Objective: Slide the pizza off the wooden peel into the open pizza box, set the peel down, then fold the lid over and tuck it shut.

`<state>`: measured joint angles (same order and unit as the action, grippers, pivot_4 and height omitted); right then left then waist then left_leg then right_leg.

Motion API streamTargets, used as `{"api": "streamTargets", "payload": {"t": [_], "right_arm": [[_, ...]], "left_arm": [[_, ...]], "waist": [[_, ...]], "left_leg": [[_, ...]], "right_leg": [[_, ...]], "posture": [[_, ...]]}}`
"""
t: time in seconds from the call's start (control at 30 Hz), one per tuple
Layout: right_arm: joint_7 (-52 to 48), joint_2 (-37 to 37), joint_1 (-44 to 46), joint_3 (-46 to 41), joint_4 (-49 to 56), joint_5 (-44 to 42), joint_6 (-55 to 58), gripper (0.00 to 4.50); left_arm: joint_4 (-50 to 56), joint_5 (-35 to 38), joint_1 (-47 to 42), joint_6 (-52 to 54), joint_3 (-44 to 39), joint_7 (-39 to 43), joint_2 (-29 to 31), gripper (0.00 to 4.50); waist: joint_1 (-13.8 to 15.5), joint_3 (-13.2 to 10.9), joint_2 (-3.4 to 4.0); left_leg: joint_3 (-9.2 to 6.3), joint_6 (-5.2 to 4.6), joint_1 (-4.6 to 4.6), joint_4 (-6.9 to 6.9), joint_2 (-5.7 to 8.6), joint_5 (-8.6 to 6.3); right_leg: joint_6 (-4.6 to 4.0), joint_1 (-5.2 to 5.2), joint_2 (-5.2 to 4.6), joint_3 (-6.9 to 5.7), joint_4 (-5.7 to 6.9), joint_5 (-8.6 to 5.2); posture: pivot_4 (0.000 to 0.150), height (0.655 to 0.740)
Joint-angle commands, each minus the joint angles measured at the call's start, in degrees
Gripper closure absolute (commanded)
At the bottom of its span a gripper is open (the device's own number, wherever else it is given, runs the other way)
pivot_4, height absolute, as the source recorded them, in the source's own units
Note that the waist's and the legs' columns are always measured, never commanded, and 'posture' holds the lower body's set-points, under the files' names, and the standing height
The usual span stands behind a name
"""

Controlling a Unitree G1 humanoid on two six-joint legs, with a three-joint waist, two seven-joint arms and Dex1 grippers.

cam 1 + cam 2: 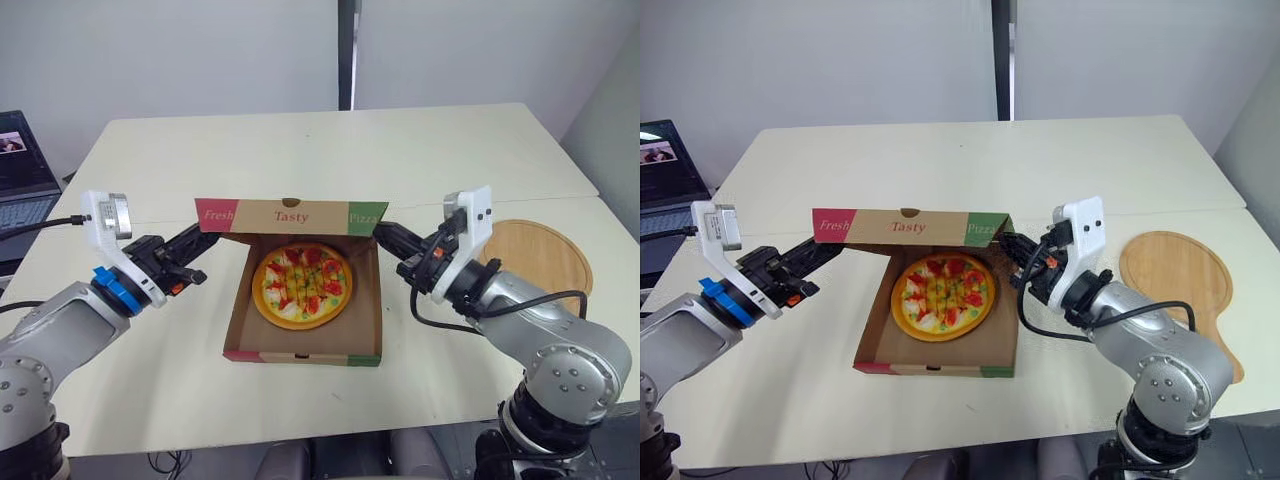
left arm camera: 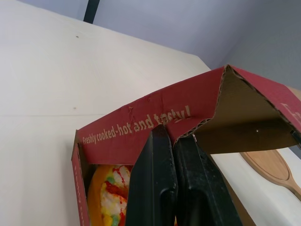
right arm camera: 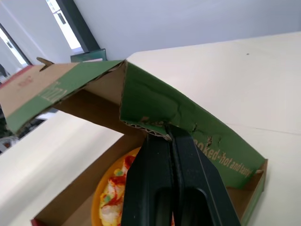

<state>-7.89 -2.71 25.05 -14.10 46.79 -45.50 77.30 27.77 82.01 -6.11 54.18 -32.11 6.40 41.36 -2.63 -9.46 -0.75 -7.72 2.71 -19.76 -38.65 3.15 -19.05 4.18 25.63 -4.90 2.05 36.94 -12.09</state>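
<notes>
The pizza (image 1: 302, 285) lies flat inside the open cardboard box (image 1: 300, 356) at the middle of the table. The lid (image 1: 290, 215), printed "Fresh Tasty Pizza", stands half raised over the box's far side. My left gripper (image 1: 205, 238) is at the lid's left end, its fingers (image 2: 155, 179) shut on the edge of the red side flap (image 2: 141, 125). At the lid's right end, my right gripper (image 1: 385, 236) has its fingers (image 3: 153, 183) shut on the edge of the green side flap (image 3: 188, 117). The wooden peel (image 1: 540, 255) rests bare on the table, right of the box.
A laptop (image 1: 22, 180) sits at the table's far left edge, with a cable running toward my left arm. A seam between two tabletops runs across behind the box.
</notes>
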Motion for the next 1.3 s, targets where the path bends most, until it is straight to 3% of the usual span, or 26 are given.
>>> {"api": "streamTargets", "payload": {"t": [0.03,0.5,1.03,1.3], "right_arm": [[0.23,0.84,1.87,-0.9,0.53,-6.73,2.91,4.47],[4.75,-6.01,1.82,-2.35,-1.05,-21.15,3.55,4.47],[6.04,-13.59,0.72,3.7,-1.41,-18.34,-9.92,4.47],[4.76,-17.37,-1.45,5.76,-1.03,-20.3,-13.19,4.47]], "left_arm": [[2.09,-0.26,1.23,-1.64,0.53,3.19,0.92,4.5],[3.35,-1.32,5.1,-3.99,0.66,7.33,2.22,4.5],[0.45,-2.81,2.02,-5.93,0.0,7.61,3.25,4.5],[1.64,-1.58,4.64,-5.12,-1.19,8.52,3.62,4.5]], "waist": [[0.03,0.0,0.0],[0.28,-0.01,0.01],[0.54,-0.02,-0.01],[0.75,-0.03,-0.01]], "left_leg": [[0.0,0.0,0.0,0.0,0.0,0.0],[0.02,-0.14,0.01,0.0,-0.01,-0.08],[0.01,-0.14,-0.01,-0.01,-0.02,-0.08],[0.01,-0.15,-0.01,-0.01,-0.02,-0.08]], "right_leg": [[0.0,0.0,0.0,0.01,0.0,0.0],[0.0,-0.01,0.0,0.0,-0.01,0.0],[0.01,-0.04,0.0,-0.04,-0.06,-0.01],[0.02,-0.06,0.0,-0.04,-0.09,-0.01]], "posture": [[0.15,0.74],[0.15,0.74],[0.15,0.74],[0.15,0.74]]}}
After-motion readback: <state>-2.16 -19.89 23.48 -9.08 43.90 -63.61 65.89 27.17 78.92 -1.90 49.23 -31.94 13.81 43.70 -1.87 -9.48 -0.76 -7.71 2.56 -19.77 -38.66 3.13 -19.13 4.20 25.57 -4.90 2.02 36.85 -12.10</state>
